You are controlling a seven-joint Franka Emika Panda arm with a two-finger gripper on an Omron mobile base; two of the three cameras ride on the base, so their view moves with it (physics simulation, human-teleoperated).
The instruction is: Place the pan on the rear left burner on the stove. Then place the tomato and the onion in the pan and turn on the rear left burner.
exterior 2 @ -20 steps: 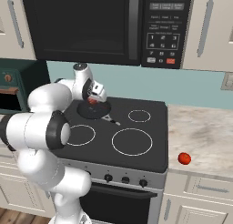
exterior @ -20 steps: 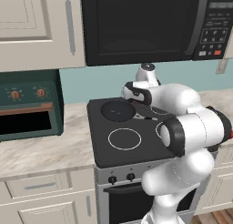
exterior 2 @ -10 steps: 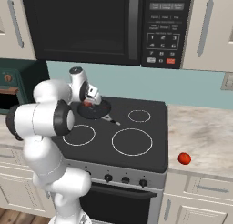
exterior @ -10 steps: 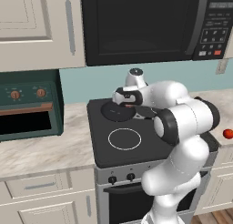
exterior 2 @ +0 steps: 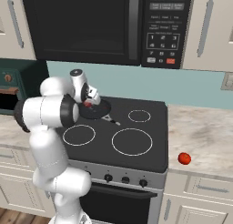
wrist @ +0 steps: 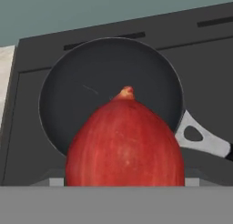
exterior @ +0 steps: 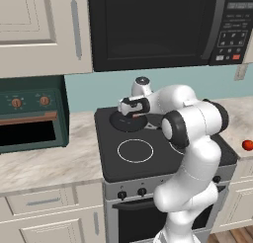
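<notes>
Hovering over the back left of the stove (exterior: 163,153), the hand (exterior: 132,113) grips the onion (wrist: 125,139), a red-skinned bulb that sits between its widely parted jaws with its pointed tip aimed at the pan (wrist: 109,89). In the hand view the bulb hangs just above the pan's near rim, and whether it touches the rim cannot be told. The pan lies on the rear left burner (exterior 2: 96,110) of the black glass top, its handle (wrist: 202,139) pointing toward the middle of the stove; its black floor looks bare. The tomato (exterior 2: 184,158) rests well apart, on the desk (exterior 2: 205,141) to the right of the stove, near the front edge.

The step in hand appears to be loading the onion: the pan seems already placed, and neither vegetable is in it yet. The next move likely calls for carrying the bulb a little further over the pan's centre, lowering it, then letting go gently so it does not roll out over the shallow rim. The tomato and the burner knob would follow.
</notes>
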